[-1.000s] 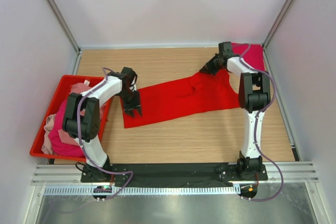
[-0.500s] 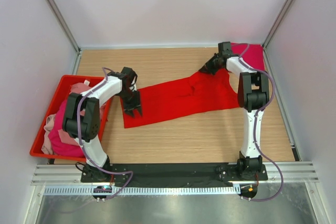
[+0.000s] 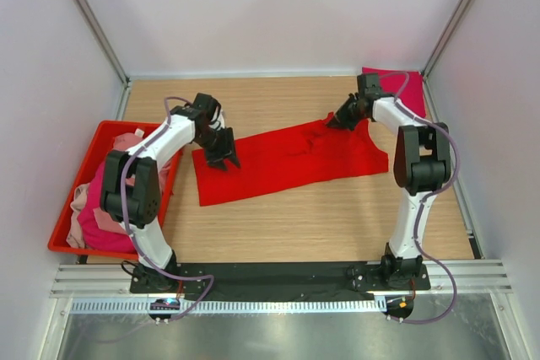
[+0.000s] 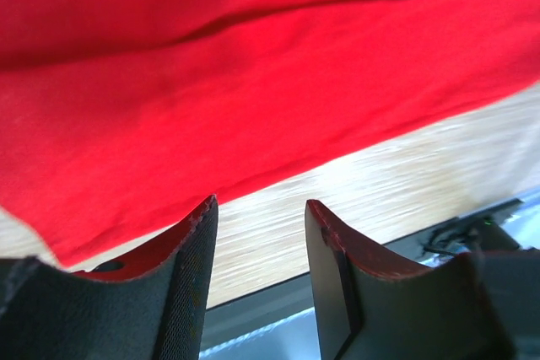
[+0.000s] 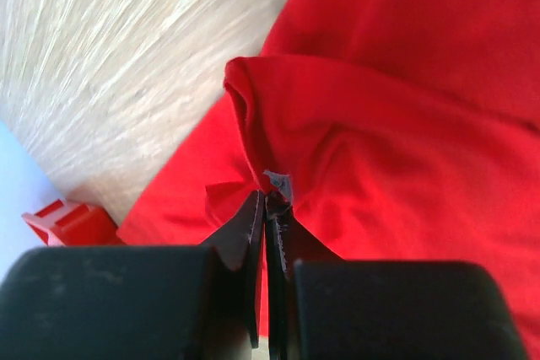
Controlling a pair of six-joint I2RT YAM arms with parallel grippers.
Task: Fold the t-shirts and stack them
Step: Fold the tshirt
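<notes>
A bright red t-shirt (image 3: 291,158) lies spread across the middle of the table, creased near its far edge. My left gripper (image 3: 224,156) hovers over its left part, open and empty. In the left wrist view the shirt (image 4: 253,65) fills the top and bare wood shows between the parted fingers of the left gripper (image 4: 260,208). My right gripper (image 3: 336,121) is shut on a bunched fold at the shirt's far edge. In the right wrist view the right gripper (image 5: 267,197) pinches red cloth (image 5: 388,141) beside a small grey label (image 5: 277,181).
A folded magenta-crimson shirt (image 3: 396,83) lies in the back right corner, behind the right arm. A red plastic bin (image 3: 61,229) at the left edge holds pale pink (image 3: 128,141) and magenta (image 3: 99,200) shirts. Metal frame posts border the table.
My left gripper has moved away from the shirt's left front edge, farther back and right over the shirt. My right gripper has shifted slightly nearer, still pinching the fold.
</notes>
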